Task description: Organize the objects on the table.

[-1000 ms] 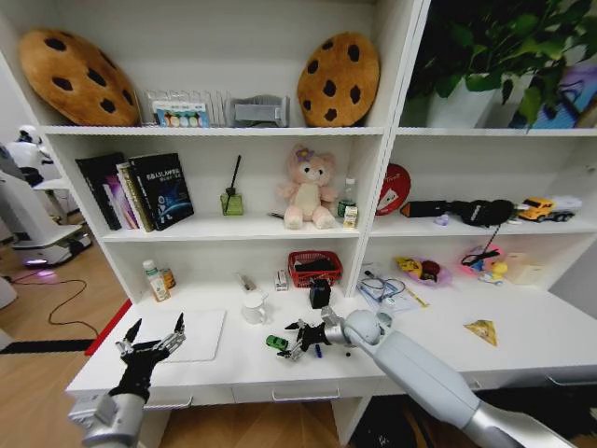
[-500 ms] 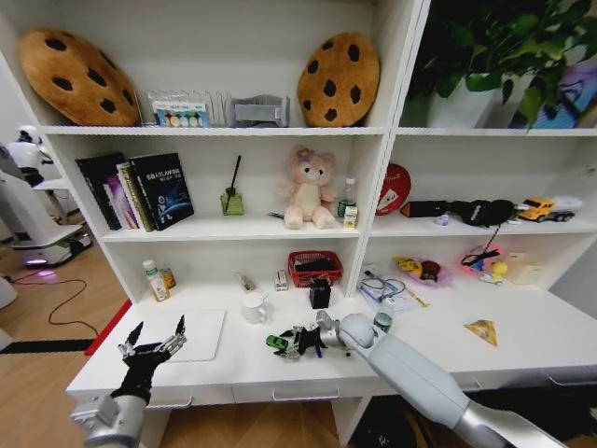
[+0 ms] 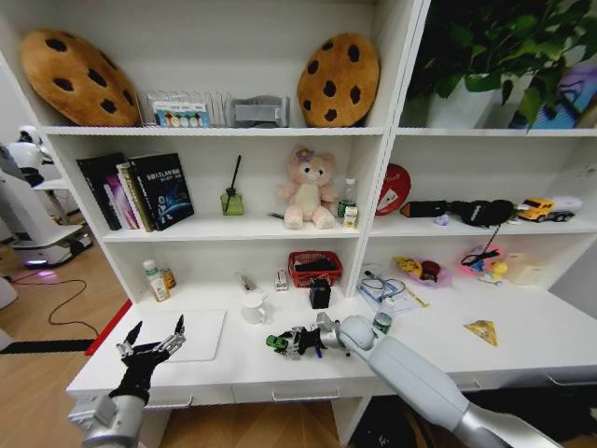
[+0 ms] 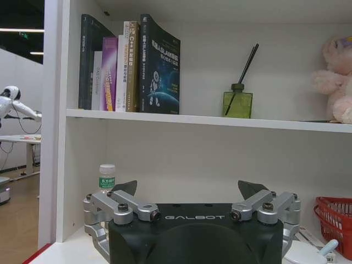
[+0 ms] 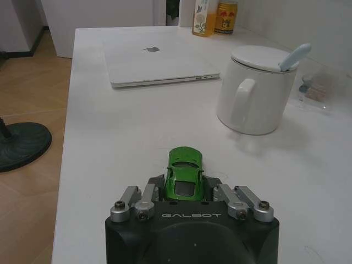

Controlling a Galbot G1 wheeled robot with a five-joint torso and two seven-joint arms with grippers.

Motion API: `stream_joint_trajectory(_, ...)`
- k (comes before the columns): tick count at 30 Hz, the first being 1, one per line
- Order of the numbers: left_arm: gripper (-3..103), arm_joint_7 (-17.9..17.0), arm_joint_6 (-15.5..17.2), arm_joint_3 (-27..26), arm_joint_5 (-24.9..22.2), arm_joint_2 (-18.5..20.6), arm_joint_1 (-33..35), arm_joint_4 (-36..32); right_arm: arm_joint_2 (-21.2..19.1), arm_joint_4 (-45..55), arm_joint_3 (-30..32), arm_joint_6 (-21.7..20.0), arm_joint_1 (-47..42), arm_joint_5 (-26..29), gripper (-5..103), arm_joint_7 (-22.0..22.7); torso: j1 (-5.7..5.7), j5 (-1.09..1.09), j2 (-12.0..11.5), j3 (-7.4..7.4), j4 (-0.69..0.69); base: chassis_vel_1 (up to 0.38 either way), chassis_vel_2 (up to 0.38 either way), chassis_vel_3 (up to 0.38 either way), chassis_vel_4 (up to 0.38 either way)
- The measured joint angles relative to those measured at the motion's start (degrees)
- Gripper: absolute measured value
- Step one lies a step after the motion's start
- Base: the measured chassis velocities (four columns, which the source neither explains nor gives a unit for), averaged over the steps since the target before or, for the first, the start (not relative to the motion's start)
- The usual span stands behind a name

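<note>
The right claw (image 5: 186, 190) is down low on the white desk (image 3: 233, 369) near its front edge, fingers clamped on the little green toy car (image 5: 185, 170), which sits on the desk top with its nose poking out past the fingertips. Straight ahead of the car there's bare desk, then the white mug (image 5: 255, 91) with a lid and a spoon handle sticking out, off to one side, and the closed silver laptop (image 5: 159, 63) lying flat further back. Two small bottles (image 5: 215, 15) stand at the far end by the wall. A black cube pen holder (image 3: 320, 293) is behind the arm. The left claw (image 3: 149, 346) hovers with fingers spread wide, at the desk's front left corner near the laptop.
</note>
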Motion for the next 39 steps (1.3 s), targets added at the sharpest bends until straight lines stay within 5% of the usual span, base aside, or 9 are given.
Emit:
stream_joint_trajectory(2,100,-0.1,0.1,0.2,0.1,0.0,0.0,-0.1,-0.1,0.0,0.0,0.1,0.0,0.0,35,-0.1,0.00,0.01,0.0,0.00,0.00,0.000,0.000,0.000,0.000)
stream_joint_trajectory(14,100,-0.1,0.3,-0.1,0.2,0.0,0.1,-0.2,-0.5,1.7,0.3,0.8,-0.4,0.1,35,0.3,0.01,-0.02,0.0,0.02,0.00,0.000,0.000,0.000,0.000)
stream_joint_trajectory(19,100,-0.1,0.3,0.0,0.1,0.1,0.1,-0.1,-2.0,12.0,3.4,-0.5,-1.8,5.8,35,2.2,0.01,-0.01,0.0,0.02,-0.01,0.000,0.000,0.000,0.000)
stream_joint_trajectory(23,100,-0.1,0.3,0.3,0.2,0.0,0.1,0.0,-2.4,19.2,6.0,-2.1,-1.0,11.3,35,5.8,0.01,-0.01,0.0,0.01,0.00,0.000,0.000,0.000,0.000)
stream_joint_trajectory(28,100,-0.1,0.3,1.0,0.6,-0.2,0.3,0.0,0.4,22.0,7.9,-2.3,3.1,17.0,35,16.5,0.00,-0.01,0.0,0.01,-0.01,0.000,0.000,0.000,0.000)
stream_joint_trajectory(33,100,-0.4,0.3,1.7,1.1,-0.1,0.1,0.0,10.6,17.4,10.3,-2.9,12.8,22.3,35,27.2,0.01,-0.01,0.0,0.02,0.02,0.000,0.000,0.000,0.000)
stream_joint_trajectory(39,100,-0.6,0.4,1.6,0.9,0.1,0.0,-0.1,16.7,9.3,10.9,-2.8,20.7,23.2,35,33.9,0.01,-0.02,0.0,0.01,0.00,0.000,0.000,0.000,0.000)
